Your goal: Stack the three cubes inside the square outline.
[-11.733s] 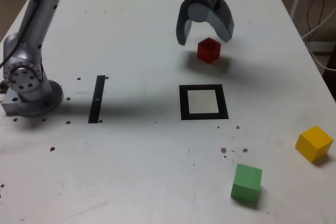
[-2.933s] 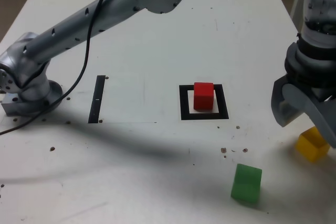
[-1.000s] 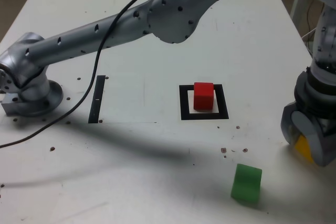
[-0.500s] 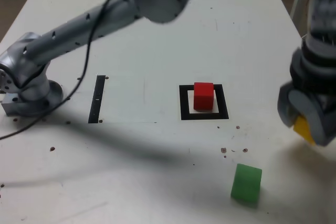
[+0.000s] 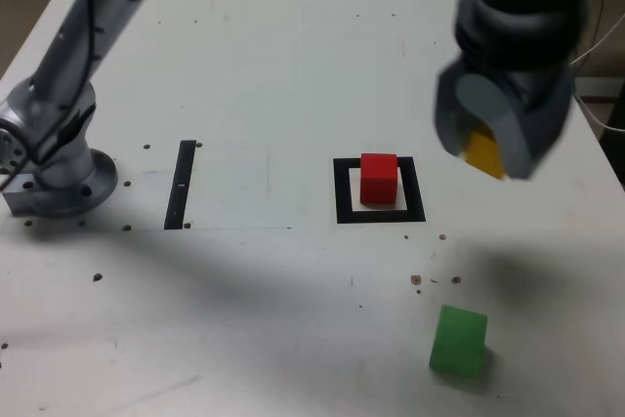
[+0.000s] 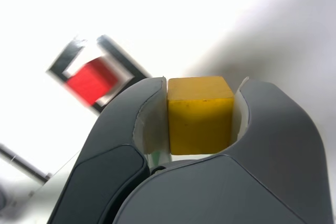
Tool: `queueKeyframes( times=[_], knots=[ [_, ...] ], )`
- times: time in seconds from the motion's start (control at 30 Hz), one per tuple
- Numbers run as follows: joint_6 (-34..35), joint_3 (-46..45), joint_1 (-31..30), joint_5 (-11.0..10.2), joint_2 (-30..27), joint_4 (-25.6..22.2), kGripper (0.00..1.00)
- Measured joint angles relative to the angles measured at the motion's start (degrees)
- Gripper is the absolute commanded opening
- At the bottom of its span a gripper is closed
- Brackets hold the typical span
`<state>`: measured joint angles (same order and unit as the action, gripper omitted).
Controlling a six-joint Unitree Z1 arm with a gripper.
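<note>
Fingers (image 6: 200, 121) are clamped on the yellow cube (image 6: 200, 120), up off the tabletop (image 5: 264, 65). Red cube (image 5: 379, 179) sits in the square outline (image 5: 342, 192). Green cube (image 5: 459, 340) lies at 5 o'clock from it.

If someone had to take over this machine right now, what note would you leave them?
Gripper: jaws shut on the yellow cube, held in the air to the exterior view's right of the square outline.
Red cube: sitting inside the outline. Done.
Green cube: on the table, nearer the camera than the outline, untouched.
Left: set yellow on red, then fetch green and put it on top.
</note>
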<state>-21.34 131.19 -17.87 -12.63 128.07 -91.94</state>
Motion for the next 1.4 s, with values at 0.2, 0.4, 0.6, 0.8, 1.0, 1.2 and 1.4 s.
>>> queueKeyframes(
  times=[0.2, 0.4, 0.6, 0.8, 1.0, 1.2, 1.4],
  knots=[
    [5.0, -7.0, 1.2, 0.1, -4.0, 0.7, 0.38],
    [9.7, -14.9, 3.2, 1.9, -8.3, 2.9, 0.38],
    [12.9, -23.6, 5.9, 4.8, -11.2, 8.2, 0.38],
    [15.2, -31.6, 8.7, 7.9, -13.4, 14.4, 0.38],
    [15.6, -36.3, 10.8, 9.6, -13.9, 18.1, 0.38],
    [15.7, -39.1, 12.5, 10.0, -14.2, 20.4, 0.38],
    [15.7, -40.1, 12.9, 10.2, -14.2, 21.7, 0.38]
  ],
)
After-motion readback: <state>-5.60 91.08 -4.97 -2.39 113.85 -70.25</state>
